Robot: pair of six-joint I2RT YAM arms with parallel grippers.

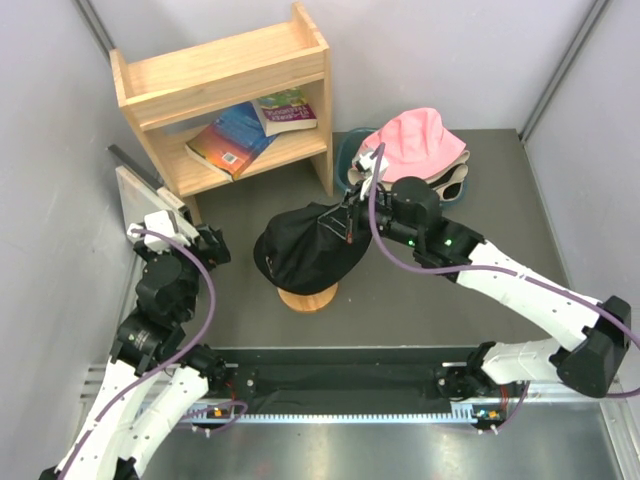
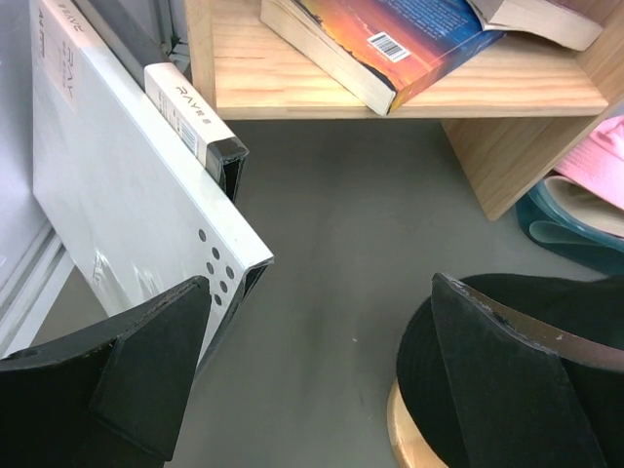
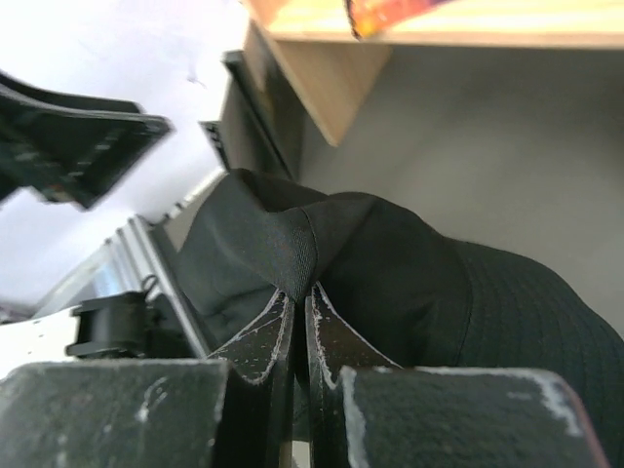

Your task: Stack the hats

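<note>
Black hat [image 1: 300, 255], just right of the left gripper [image 1: 213, 246] (jaws spread wide, holding nothing), drapes over the wooden stand [image 1: 308, 298] with a fold of its crown pinched by the closed right gripper [image 3: 299, 292], while the pink hat [image 1: 415, 140] lies beyond that gripper.

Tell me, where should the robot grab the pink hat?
Pinch a fold of the soft crown on the pink hat, coming straight down from above. It lies topmost on the pile with its crown bulging up, while its brim droops onto the tan hat beneath, so an edge grab would probably catch both.
</note>
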